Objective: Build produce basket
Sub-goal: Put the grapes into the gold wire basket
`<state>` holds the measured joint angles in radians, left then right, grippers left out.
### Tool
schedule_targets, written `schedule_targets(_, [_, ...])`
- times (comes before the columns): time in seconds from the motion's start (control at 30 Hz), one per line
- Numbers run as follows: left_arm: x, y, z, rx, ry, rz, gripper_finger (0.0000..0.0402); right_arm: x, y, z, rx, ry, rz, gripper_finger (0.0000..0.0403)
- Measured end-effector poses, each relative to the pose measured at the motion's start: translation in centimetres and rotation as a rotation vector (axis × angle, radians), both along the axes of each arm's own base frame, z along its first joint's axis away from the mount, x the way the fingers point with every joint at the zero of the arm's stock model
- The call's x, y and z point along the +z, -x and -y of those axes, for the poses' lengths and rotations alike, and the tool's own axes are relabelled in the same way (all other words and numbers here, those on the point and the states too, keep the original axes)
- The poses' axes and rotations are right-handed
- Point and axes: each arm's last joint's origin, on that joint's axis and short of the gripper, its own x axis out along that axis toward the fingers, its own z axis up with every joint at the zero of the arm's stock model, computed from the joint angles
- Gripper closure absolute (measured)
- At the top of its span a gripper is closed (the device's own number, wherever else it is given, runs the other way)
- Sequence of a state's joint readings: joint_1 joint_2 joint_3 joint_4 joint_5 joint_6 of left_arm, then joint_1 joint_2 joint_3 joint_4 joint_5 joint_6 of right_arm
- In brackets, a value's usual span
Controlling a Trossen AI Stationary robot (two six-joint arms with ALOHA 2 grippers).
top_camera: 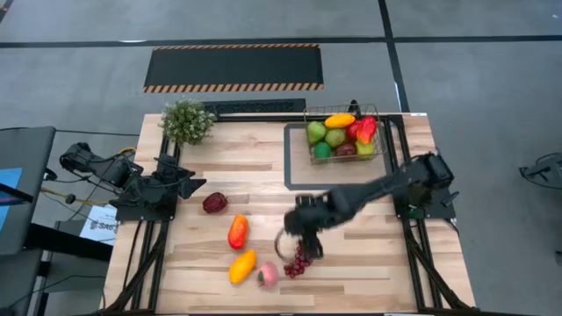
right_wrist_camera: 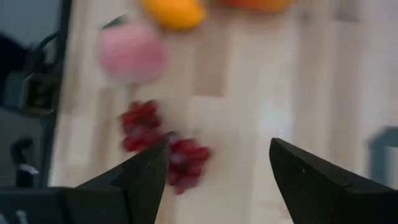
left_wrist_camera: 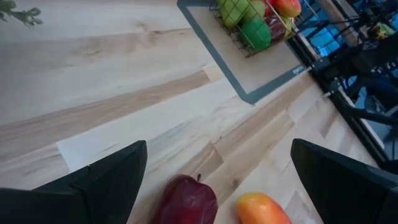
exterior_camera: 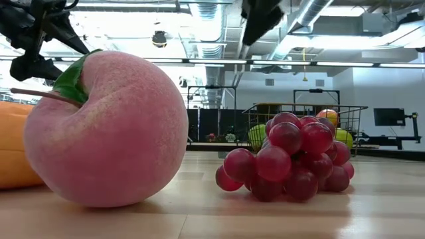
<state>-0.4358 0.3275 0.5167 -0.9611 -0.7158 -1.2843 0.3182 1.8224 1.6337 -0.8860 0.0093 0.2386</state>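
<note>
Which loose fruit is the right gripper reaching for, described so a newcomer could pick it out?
Start at the wooden table and go to its front edge, where the right gripper hovers with fingers open. Just below it lies the bunch of red grapes, beside the pink peach. It is the only cluster of small round berries; its neighbours are single smooth fruits.

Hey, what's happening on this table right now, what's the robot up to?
The robot is filling a wire basket with toy fruit. Several pieces are already inside it, on the grey mat. The right gripper is open and reaching out over the purple grapes, not yet holding them. A pink peach, two mango-like fruits and a dark red apple lie loose on the wood. The left gripper waits open at the table's left side.
</note>
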Motion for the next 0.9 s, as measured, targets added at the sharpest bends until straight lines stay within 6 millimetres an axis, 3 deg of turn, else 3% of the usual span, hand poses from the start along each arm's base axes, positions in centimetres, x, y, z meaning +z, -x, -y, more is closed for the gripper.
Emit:
schedule_targets(0.2, [0.0, 0.0, 0.0, -0.004, 0.001, -0.003, 0.0017, -2.9, 0.5, -4.8, 0.113, 0.041, -0.064, 0.0106])
schedule_targets(0.37, [0.0, 0.0, 0.0, -0.007, -0.004, -0.005, 0.0017, -5.7, 0.6, -7.2, 0.122, 0.032, -0.158, 0.0105])
schedule_targets(0.5, [0.0, 0.0, 0.0, -0.015, -0.015, -0.011, 0.0017, -7.3, 0.2, -7.9, 0.161, 0.010, -0.206, 0.0090])
schedule_targets(0.67, [0.0, 0.0, 0.0, -0.019, -0.022, -0.014, 0.0017, -6.7, -0.7, -7.7, 0.176, 0.016, -0.171, 0.0047])
schedule_targets(0.9, [0.0, 0.0, 0.0, -0.027, -0.034, -0.019, 0.0017, -6.8, -0.6, -8.1, 0.431, 0.144, -0.098, 0.0007])
